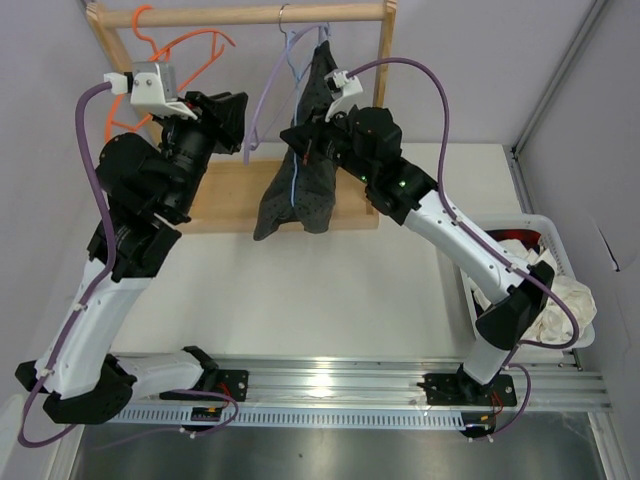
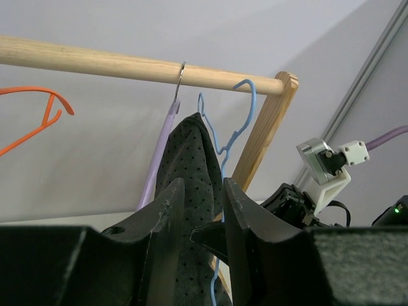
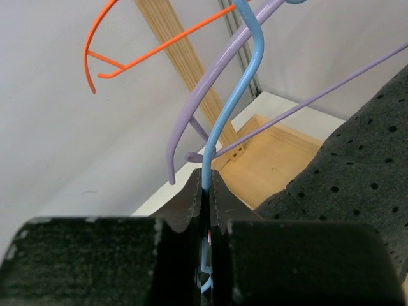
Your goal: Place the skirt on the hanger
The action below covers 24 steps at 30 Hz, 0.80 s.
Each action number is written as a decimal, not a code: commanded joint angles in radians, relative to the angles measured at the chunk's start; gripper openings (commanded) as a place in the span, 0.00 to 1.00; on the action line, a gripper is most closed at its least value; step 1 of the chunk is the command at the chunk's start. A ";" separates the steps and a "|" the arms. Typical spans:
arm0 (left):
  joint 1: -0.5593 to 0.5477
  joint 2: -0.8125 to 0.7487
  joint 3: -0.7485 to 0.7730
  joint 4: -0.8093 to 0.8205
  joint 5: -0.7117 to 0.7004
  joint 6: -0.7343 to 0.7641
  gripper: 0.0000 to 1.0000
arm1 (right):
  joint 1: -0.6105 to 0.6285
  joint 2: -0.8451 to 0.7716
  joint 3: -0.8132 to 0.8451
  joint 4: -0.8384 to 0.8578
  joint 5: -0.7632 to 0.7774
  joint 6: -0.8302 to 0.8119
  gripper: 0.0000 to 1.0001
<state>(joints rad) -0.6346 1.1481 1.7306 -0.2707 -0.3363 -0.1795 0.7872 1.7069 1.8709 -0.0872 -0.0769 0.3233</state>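
White table (image 1: 330,290); a wooden rack base (image 1: 225,195) stands at its back; white basket (image 1: 530,221) of cloths (image 1: 560,300) at right.

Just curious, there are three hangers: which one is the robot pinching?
The light-blue hanger, clamped in the right gripper; the purple hanger and orange hanger aren't gripped.

Your left arm (image 1: 95,300) and right arm (image 1: 465,245) match: white shells on the long links, black joint housings, black bases; a purple cable (image 1: 97,190) loops along each. White-and-grey wrist camera (image 1: 150,85) blocks; left gripper (image 2: 203,185) has matte black fingers (image 2: 169,217), faintly grainy; small green lamp (image 1: 402,185) on the right arm.
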 commanded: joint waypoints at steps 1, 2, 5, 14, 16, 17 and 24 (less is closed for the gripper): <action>0.001 -0.033 -0.003 0.008 -0.001 0.025 0.36 | -0.022 -0.015 0.076 0.098 -0.018 -0.001 0.00; 0.001 -0.031 -0.008 0.005 0.000 0.025 0.36 | -0.029 -0.016 0.082 0.096 -0.021 -0.006 0.00; 0.003 -0.039 -0.029 0.004 0.000 0.023 0.36 | -0.065 -0.013 0.123 0.092 -0.046 0.000 0.00; 0.003 -0.059 -0.062 0.002 0.000 0.021 0.36 | -0.189 0.031 0.217 0.047 -0.155 0.066 0.00; 0.003 -0.060 -0.066 -0.002 0.000 0.023 0.36 | -0.212 0.048 0.261 0.034 -0.193 0.094 0.00; 0.001 -0.062 -0.066 -0.004 0.000 0.023 0.36 | -0.232 0.069 0.280 0.024 -0.202 0.100 0.00; 0.001 -0.074 -0.086 -0.005 0.000 0.023 0.36 | -0.311 0.149 0.366 0.009 -0.299 0.178 0.00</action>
<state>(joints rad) -0.6346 1.0920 1.6535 -0.2905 -0.3367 -0.1745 0.5106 1.8553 2.1574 -0.1749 -0.3164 0.4732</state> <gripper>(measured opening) 0.359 0.044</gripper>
